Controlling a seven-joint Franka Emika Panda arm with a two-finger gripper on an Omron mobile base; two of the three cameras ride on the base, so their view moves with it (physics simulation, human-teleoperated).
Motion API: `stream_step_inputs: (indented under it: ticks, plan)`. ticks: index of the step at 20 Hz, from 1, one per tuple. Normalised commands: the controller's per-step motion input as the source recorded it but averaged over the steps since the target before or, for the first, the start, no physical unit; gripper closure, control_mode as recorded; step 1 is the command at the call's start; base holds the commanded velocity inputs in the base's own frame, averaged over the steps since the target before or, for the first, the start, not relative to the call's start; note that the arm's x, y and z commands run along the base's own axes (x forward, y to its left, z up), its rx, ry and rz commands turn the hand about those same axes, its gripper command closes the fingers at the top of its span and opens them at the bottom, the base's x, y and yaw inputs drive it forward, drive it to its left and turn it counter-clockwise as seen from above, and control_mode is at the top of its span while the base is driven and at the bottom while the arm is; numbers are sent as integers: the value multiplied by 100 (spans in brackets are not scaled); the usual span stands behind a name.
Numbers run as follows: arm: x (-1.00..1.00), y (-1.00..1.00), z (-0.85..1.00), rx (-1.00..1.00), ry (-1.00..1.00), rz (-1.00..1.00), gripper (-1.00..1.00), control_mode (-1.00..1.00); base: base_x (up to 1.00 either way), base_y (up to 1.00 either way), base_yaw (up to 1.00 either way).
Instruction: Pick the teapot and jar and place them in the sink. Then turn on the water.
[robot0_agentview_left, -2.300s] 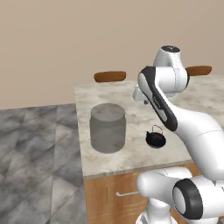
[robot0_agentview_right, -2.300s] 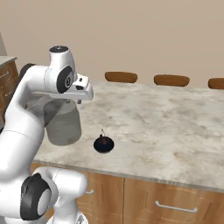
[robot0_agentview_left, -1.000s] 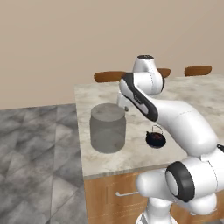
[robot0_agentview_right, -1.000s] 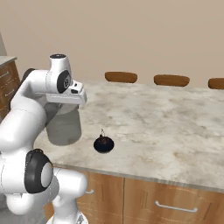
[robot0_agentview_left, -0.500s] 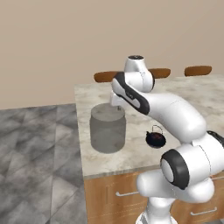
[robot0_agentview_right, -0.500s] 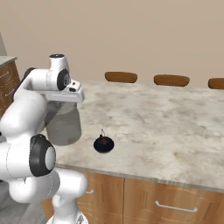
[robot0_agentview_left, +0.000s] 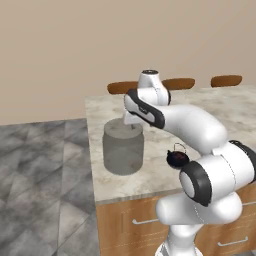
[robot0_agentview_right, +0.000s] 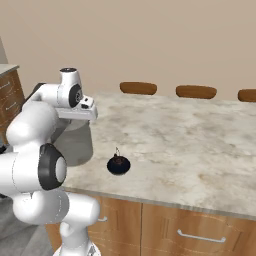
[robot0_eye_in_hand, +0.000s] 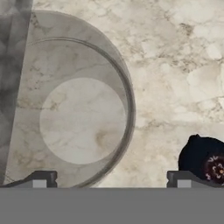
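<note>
I see the arm has swung left, hand now over the jar (robot0_agentview_left: 123, 149), so jar goes first | counter (robot0_agentview_right: 200, 145): jar at left edge, teapot (robot0_agentview_right: 118, 164) just beside | gripper (robot0_eye_in_hand: 111, 177) spread wide, empty; jar under left fingertip (robot0_eye_in_hand: 41, 178), teapot by right.

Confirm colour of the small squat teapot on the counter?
Black: the small squat teapot with thin wire handle; right base view shows it best.

My arm folded leftward, wrist level, gripper (robot0_eye_in_hand: 109, 177) pointing straight down, fingers (robot0_eye_in_hand: 43, 178) spread wide apart, holding nothing.
</note>
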Motion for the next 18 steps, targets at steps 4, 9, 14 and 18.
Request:
stream_step_inputs:
  ticks: [4,9,14,18]
  plan:
    - [25,0,-31,0,0,0,-100,-100,0,0,0]
    - [17,0,-25,0,0,0,-100,-100,0,0,0]
    - [12,0,-19,0,0,0,-100,-100,0,0,0]
    - [9,0,-11,0,0,0,-100,-100,0,0,0]
